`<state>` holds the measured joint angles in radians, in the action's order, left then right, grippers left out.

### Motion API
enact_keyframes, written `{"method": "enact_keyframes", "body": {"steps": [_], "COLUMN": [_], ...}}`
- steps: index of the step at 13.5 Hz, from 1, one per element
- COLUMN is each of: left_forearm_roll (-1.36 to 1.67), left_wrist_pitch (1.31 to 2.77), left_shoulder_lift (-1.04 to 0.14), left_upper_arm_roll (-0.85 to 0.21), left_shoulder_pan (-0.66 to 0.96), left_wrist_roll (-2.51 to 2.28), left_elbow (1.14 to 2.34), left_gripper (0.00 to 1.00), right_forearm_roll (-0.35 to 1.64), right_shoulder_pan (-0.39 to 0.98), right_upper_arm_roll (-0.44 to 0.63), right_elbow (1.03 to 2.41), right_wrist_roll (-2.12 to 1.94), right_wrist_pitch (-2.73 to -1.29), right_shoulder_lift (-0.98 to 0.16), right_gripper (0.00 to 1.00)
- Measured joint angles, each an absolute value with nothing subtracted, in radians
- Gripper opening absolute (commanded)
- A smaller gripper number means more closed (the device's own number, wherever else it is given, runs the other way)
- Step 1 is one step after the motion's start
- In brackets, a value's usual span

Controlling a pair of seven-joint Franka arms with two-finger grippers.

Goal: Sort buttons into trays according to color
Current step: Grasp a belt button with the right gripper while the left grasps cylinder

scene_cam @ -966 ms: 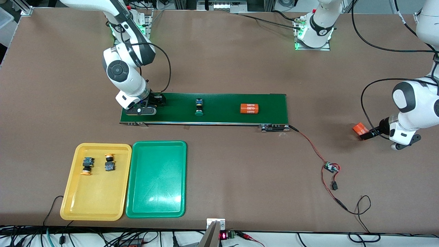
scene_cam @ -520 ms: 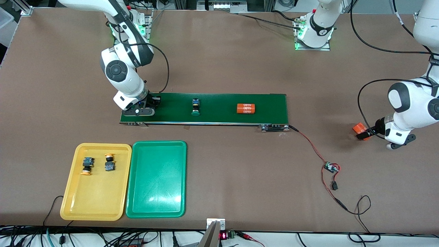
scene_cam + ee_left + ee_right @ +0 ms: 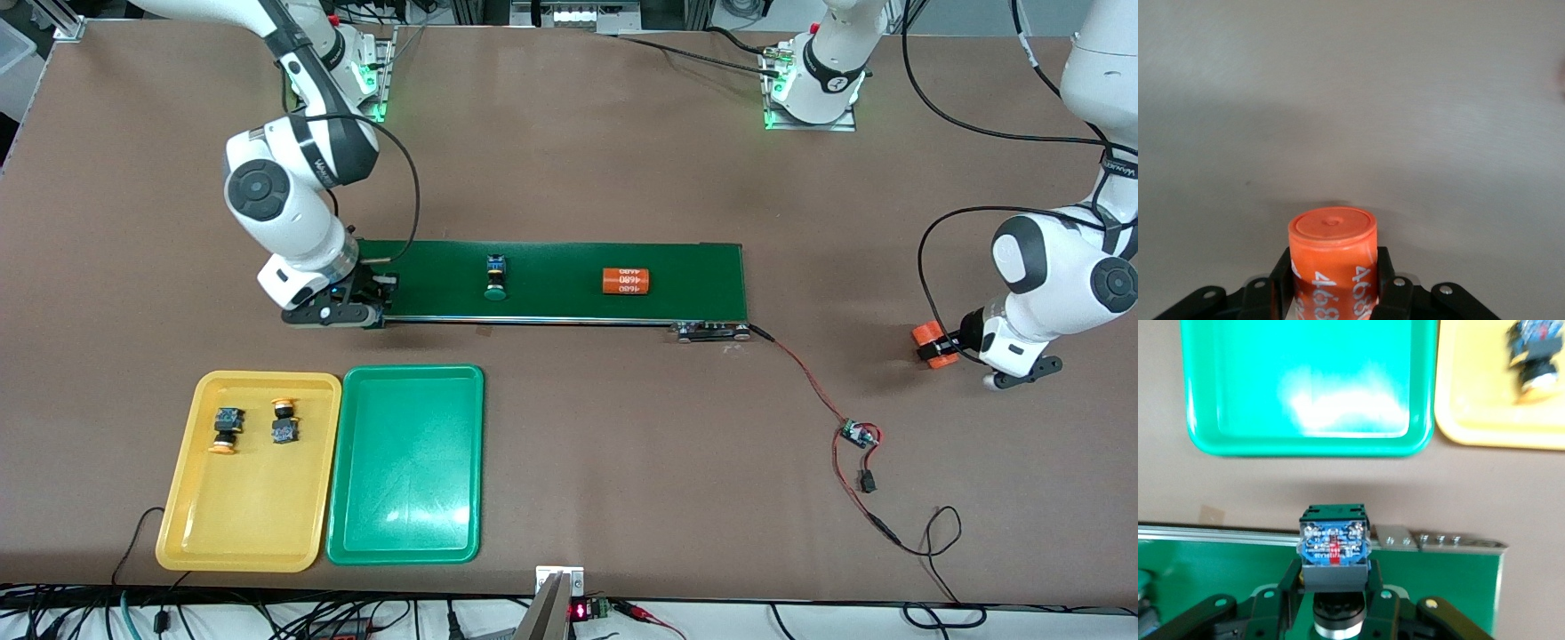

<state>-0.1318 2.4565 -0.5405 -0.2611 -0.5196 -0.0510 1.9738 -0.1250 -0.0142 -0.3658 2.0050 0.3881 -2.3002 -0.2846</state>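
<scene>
My right gripper (image 3: 354,308) is over the conveyor belt's end toward the right arm, shut on a button (image 3: 1335,545) with a black-and-blue body; its cap is hidden. Another green-capped button (image 3: 495,277) lies on the belt (image 3: 569,302). Two yellow-capped buttons (image 3: 225,429) (image 3: 284,423) lie in the yellow tray (image 3: 249,507). The green tray (image 3: 407,480) beside it holds nothing; it also shows in the right wrist view (image 3: 1305,445). My left gripper (image 3: 944,347) is over bare table at the left arm's end, shut on an orange labelled cylinder (image 3: 1331,250).
A second orange labelled cylinder (image 3: 625,281) lies on the belt. A red-and-black cable with a small circuit board (image 3: 858,434) runs from the belt's motor end toward the front table edge.
My right gripper has moved with its button toward the belt's end and the trays. The button and cylinder on the belt have drifted toward the right arm's end. My left gripper shifted slightly with its cylinder.
</scene>
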Motion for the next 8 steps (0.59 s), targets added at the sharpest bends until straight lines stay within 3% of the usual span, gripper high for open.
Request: {"method": "enact_keyframes", "body": {"steps": [5,8], "left_forearm_roll": [-0.132,-0.132], "left_wrist_pitch": [2.335,2.272], "left_shoulder_lift": [-0.368,-0.300], "left_upper_arm_roll": [-0.299,-0.413], "left_shoulder_pan": [-0.419,-0.389], "left_wrist_roll": [0.285,0.410], "left_elbow": [1.969,1.991], "left_gripper": [0.00,0.00], "right_forearm_roll": [-0.144,-0.197], "right_shoulder_pan": [-0.016,-0.015], "right_upper_arm_roll": [-0.343,-0.321], "right_elbow": [1.692,1.546], "right_wrist_roll": [0.353,0.337], "right_wrist_pitch": [-2.212,-2.213], "right_shoulder_lift": [-0.506,-0.664], "right_gripper": [0.00,0.01]}}
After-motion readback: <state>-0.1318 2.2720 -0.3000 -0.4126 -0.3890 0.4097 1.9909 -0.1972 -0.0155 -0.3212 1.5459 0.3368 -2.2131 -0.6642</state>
